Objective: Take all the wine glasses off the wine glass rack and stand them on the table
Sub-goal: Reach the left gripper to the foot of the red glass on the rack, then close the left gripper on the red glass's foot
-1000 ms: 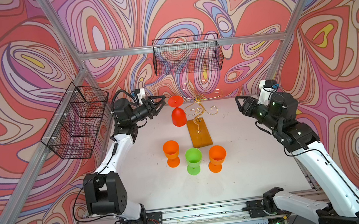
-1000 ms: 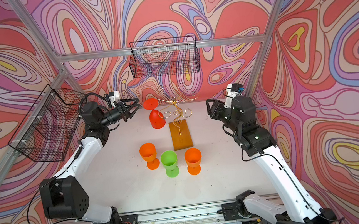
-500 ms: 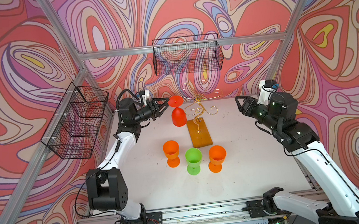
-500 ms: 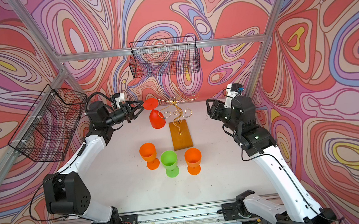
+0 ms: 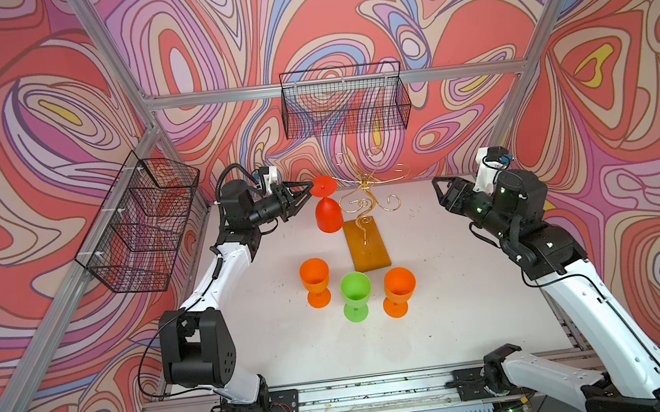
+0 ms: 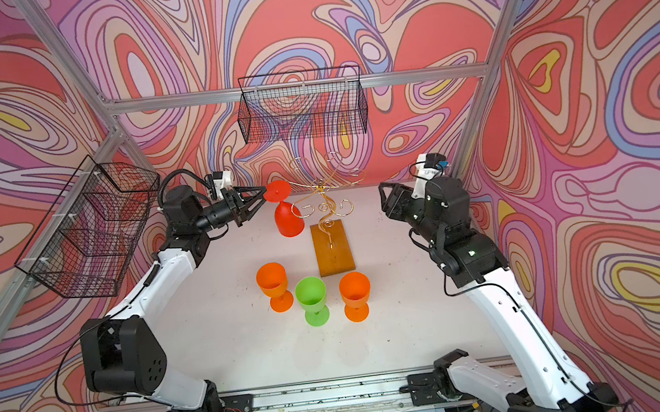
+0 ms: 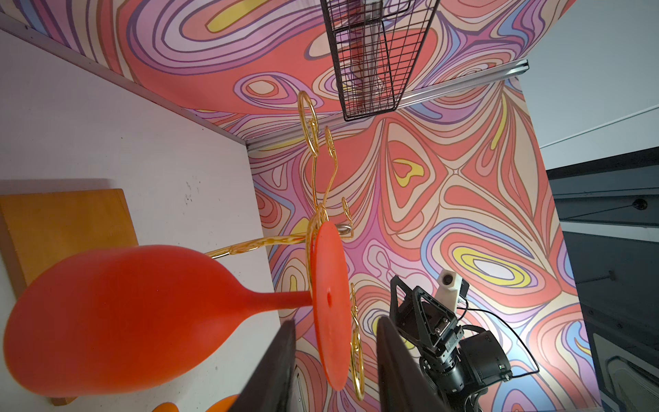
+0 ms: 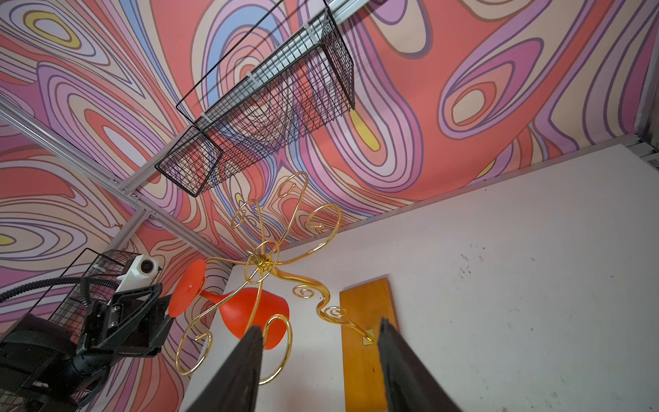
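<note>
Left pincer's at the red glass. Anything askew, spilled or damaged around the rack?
Nothing stands out. The red wine glass hangs bowl-down from the wine glass rack, roughly plumb, its foot inside the open left pincer. The orange glass, green glass and second orange glass stand upright; nothing is spilled.

Four wine glasses in both top views: one red wine glass (image 5: 328, 215), one green wine glass (image 5: 355, 290), two orange wine glasses (image 5: 314, 275) (image 5: 399, 285). One wine glass rack (image 5: 367, 249) of gold wire on a single wooden base; curled hooks too tangled to count. Two black wire baskets (image 5: 345, 105) (image 5: 142, 226). Two robot arms (image 5: 219, 277) (image 5: 580, 297), each with one white wrist camera (image 5: 268, 176) (image 5: 484, 163) and one pair of jaws. One table (image 5: 453, 286).
</note>
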Robot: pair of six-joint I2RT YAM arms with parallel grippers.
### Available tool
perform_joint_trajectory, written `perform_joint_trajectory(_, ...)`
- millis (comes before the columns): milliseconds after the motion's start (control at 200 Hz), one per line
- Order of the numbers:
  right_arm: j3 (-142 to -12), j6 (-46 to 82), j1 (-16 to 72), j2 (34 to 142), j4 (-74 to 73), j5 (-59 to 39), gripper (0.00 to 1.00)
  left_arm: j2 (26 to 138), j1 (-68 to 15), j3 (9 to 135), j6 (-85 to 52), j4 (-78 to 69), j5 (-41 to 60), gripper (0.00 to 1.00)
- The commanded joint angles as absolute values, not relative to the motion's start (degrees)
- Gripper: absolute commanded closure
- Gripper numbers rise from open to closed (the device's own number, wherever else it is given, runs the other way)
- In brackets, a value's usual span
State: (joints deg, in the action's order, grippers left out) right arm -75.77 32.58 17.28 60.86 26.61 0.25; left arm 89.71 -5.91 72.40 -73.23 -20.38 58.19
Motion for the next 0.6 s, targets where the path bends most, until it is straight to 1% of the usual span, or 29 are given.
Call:
perform_joint_trajectory(0, -75.22, 32.1, 17.05, 60.73, 26.54, 1.02, 0.46, 90.35, -5.98, 74.44, -72.56, -21.27, 59.59, 0.65)
perform_joint_trajectory(95, -75.21, 32.1, 17.05, 60.78, 26.51, 1.07, 0.46, 90.59, -6.06, 74.49, -72.62, -21.36, 59.7, 0.66)
perform_joint_trajectory(155, -75.22, 32.06, 17.05, 60.73, 26.48, 1.13, 0.45, 90.71, -6.06, 74.62, -72.66, -21.36, 59.85, 0.69)
perform_joint_trajectory(591, -75.16, 32.0, 17.05, 60.65, 26.72, 1.46, 0.45, 91.49, -6.24, 74.71, -73.0, -22.28, 60.53, 0.76)
